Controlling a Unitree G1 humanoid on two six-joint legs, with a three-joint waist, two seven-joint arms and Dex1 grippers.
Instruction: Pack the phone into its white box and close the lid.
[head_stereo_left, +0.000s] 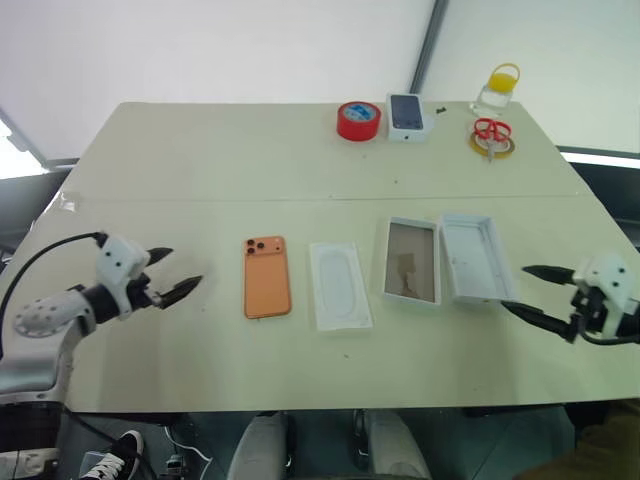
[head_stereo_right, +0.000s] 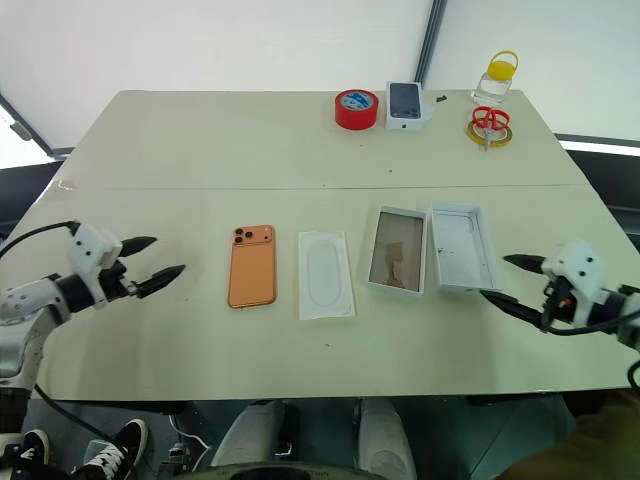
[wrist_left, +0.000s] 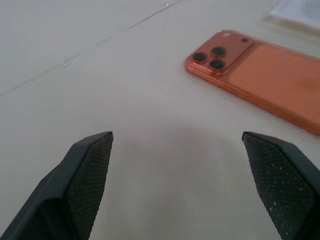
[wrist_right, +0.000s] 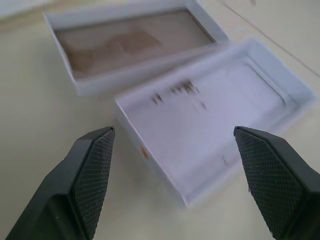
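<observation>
The left gripper has its fingers wide apart, holding nothing, above the bare surface. The orange phone lies face down just ahead of these fingers, its camera cluster toward the far edge. The right gripper also has its fingers spread apart and empty. Directly in front of them lies the lid, inside up, touching the white box. Between the box and the phone lies the translucent insert.
</observation>
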